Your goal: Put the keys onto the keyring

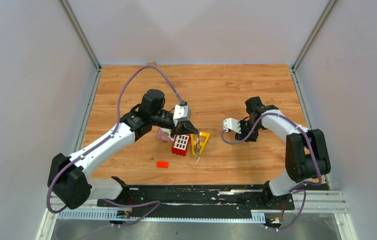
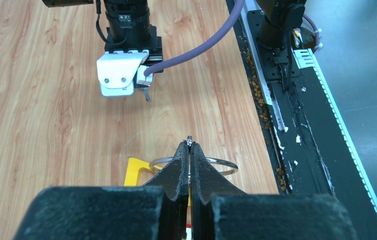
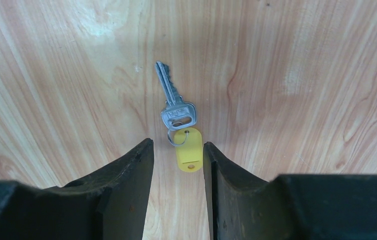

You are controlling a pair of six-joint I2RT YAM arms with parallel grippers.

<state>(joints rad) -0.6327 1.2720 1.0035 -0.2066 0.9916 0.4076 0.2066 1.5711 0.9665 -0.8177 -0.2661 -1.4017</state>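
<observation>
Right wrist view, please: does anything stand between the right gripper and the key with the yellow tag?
Nothing visible does. The key lies on bare wood, its yellow tag between the right gripper's open jaws.

Top external: fixed high at the near side, angled down and forward, taking in the whole worktop [image 1: 236, 85] from a distance. Left wrist: set just behind the left end effector [image 2: 190, 147], well above the worktop, facing across the worktop to the right arm [image 2: 126, 30], which is also seen from above. Right wrist: close over the right end effector [image 3: 177, 145], looking nearly straight down at the same surface.
</observation>
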